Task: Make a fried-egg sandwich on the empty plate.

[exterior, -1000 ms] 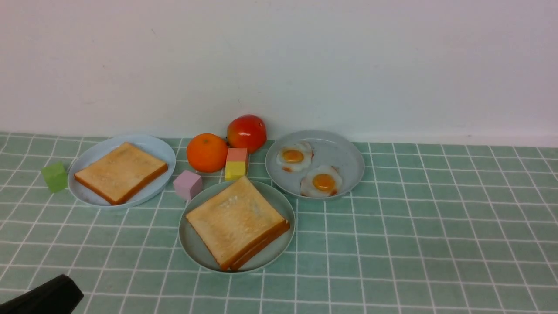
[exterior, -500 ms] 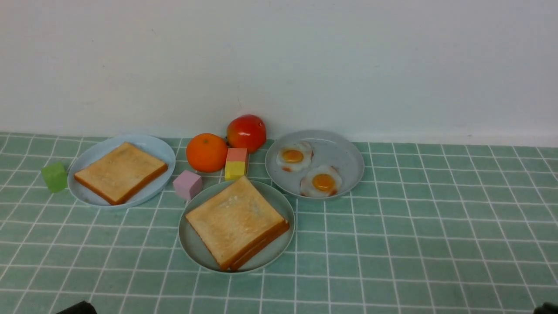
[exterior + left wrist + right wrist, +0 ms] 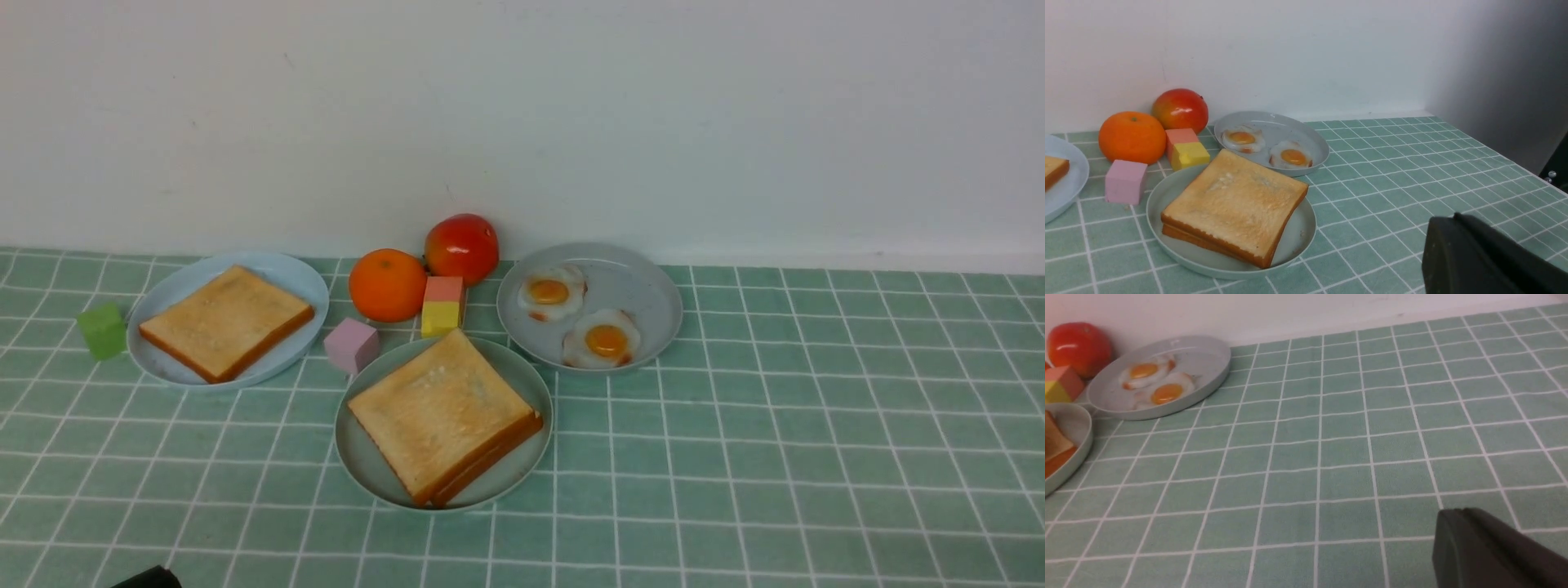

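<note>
Left gripper: closed, nothing held; right gripper likewise. Stacked sandwich lies on the pale green plate. Probably light, toast fairly stiff, egg layer slippery; best pinched across both crusts. Both arms sit low at the near edge, well apart from it.

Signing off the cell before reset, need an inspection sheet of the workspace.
Surface: green cloth with white grid lines, no spills seen
Job's things: two stacked square golden-brown toast slices on round pale mint-green plate; egg between them not visible
Clutter: light blue plate with one toast slice; grey plate with two fried eggs; orange fruit, red fruit; green, pink, coral and yellow blocks
Tools: left shut, right shut, both holding nothing
Cables: nothing seen
Surroundings: plain white wall behind
</note>
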You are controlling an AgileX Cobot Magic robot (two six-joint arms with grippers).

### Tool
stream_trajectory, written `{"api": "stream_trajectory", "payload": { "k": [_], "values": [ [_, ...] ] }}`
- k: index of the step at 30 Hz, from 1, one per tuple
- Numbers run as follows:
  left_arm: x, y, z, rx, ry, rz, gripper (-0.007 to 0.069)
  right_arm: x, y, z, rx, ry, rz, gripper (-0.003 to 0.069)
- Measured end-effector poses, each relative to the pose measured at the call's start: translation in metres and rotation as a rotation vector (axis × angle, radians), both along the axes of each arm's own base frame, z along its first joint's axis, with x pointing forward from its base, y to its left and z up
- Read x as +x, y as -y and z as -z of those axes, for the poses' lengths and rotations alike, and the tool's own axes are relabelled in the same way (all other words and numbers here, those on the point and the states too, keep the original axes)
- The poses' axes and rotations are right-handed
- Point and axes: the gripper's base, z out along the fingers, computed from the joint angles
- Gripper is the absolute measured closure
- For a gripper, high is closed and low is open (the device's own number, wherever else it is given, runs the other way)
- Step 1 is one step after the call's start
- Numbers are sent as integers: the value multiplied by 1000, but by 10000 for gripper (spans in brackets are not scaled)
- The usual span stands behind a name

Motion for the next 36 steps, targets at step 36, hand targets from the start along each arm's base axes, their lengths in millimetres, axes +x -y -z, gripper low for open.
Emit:
{"api": "stream_trajectory", "payload": {
  "k": [36],
  "values": [
    [0, 0, 0, -1, 2, -1, 627, -1, -2, 1, -200, -21, -77, 668]
  ]
}}
